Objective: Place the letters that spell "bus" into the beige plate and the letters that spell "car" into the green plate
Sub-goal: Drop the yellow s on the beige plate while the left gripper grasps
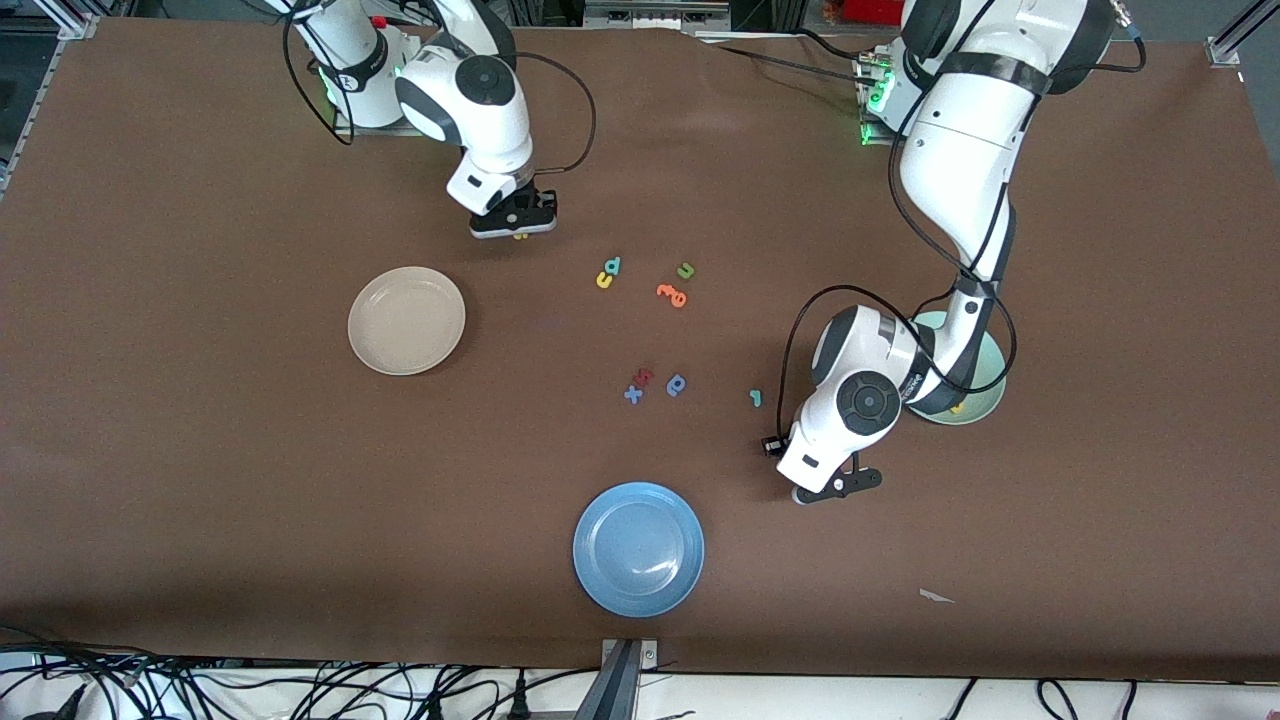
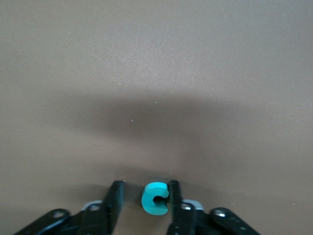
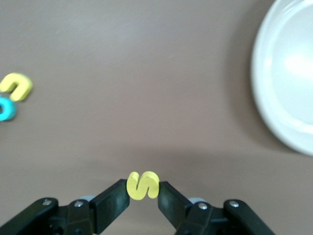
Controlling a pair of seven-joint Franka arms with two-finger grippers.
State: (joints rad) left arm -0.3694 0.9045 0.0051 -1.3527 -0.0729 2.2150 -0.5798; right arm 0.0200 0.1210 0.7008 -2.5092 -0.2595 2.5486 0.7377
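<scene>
Beige plate [image 1: 406,320] bare, green plate [image 1: 985,385] holding a yellow letter [image 1: 957,408]

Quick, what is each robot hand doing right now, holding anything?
Left hand: fingers around the teal "c", low over bare table; firm grip cannot be told.
Right hand: closed on the yellow "s".

No printed label or brand reads clearly — only foam characters, among them a yellow "s" [image 3: 143,185] and a teal "c" [image 2: 155,199].

Robotics lab: brown-covered test table [image 1: 200,450], aluminium framing, loose cables along edge.
</scene>
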